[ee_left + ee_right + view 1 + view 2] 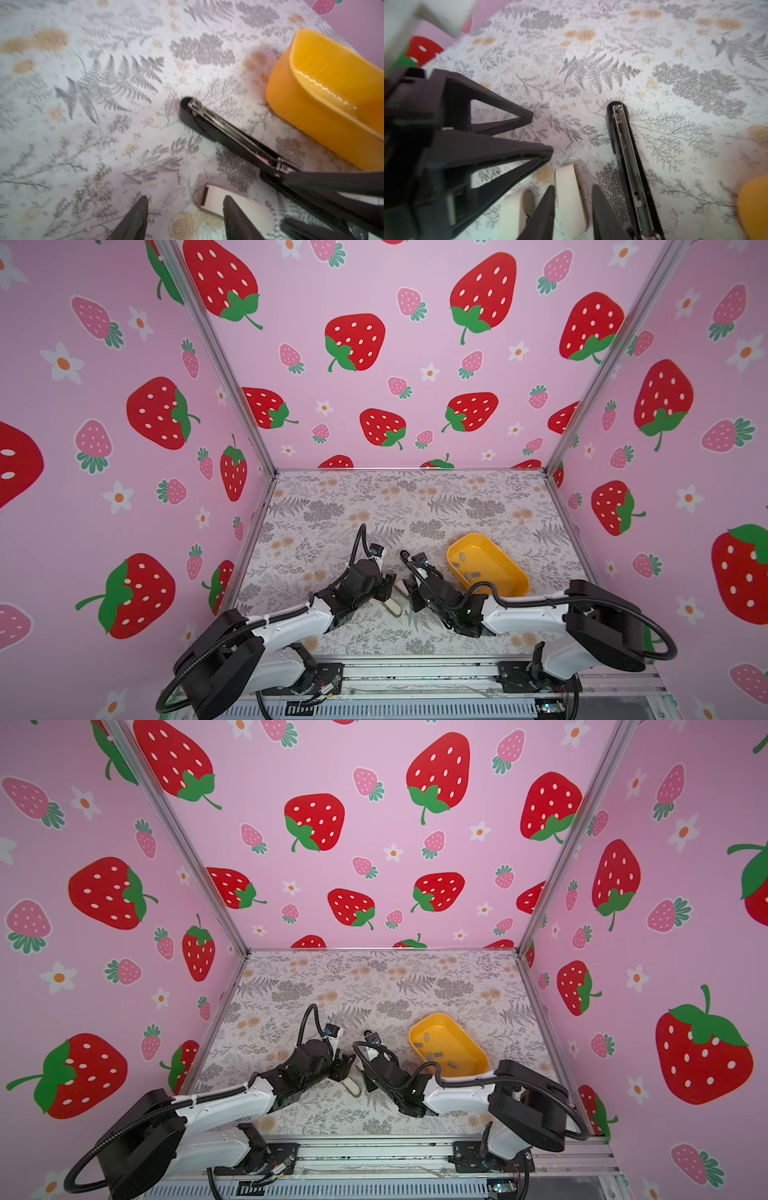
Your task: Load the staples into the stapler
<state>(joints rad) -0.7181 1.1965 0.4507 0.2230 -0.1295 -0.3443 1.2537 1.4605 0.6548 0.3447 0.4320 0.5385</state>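
Black stapler [226, 133] lying hinged open, grey staples [436, 1054] scattered in yellow tray [503, 564]

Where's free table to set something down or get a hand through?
Free: the far table up to the back wall, and the strip left of the left gripper. Crowded: front centre, where right gripper and stapler meet it beside the yellow tray.

Both arms [291, 624] have white shells, black joints and looping black corrugated cables [532, 604].

Left arm [291, 620] and right arm [519, 616] low, wrists close together, jaws parted, left wider
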